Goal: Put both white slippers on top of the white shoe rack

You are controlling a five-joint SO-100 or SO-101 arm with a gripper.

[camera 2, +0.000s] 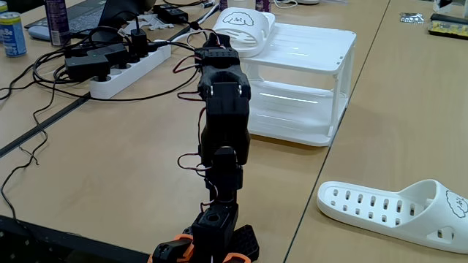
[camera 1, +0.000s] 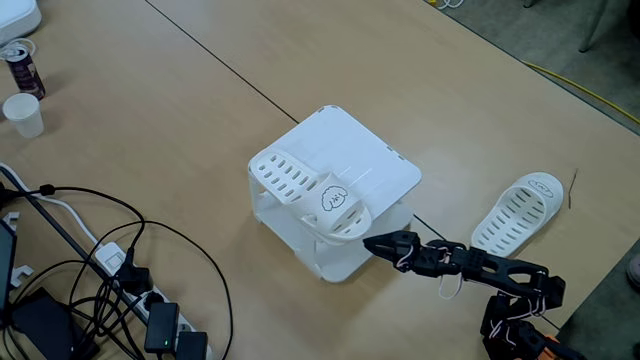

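The white shoe rack (camera 1: pixel 375 165) stands mid-table. One white slipper (camera 1: pixel 300 185) lies on its top, and the toe end with the black face drawing overhangs the front corner. In a fixed view from behind the arm, the same slipper (camera 2: pixel 245 29) sits on the rack (camera 2: pixel 307 80). The other white slipper (camera 1: pixel 518 212) lies flat on the table to the right, also seen as the slipper (camera 2: pixel 398 212) on the wood. My gripper (camera 1: pixel 368 242) hovers just off the overhanging toe, looking shut and empty. The arm (camera 2: pixel 223 95) hides its fingers from behind.
A power strip (camera 1: pixel 150 310) and tangled black cables fill the lower left. A paper cup (camera 1: pixel 22 113) and a can (camera 1: pixel 22 65) stand at far left. The table edge runs along the right. The power strip (camera 2: pixel 124 69) lies left of the arm.
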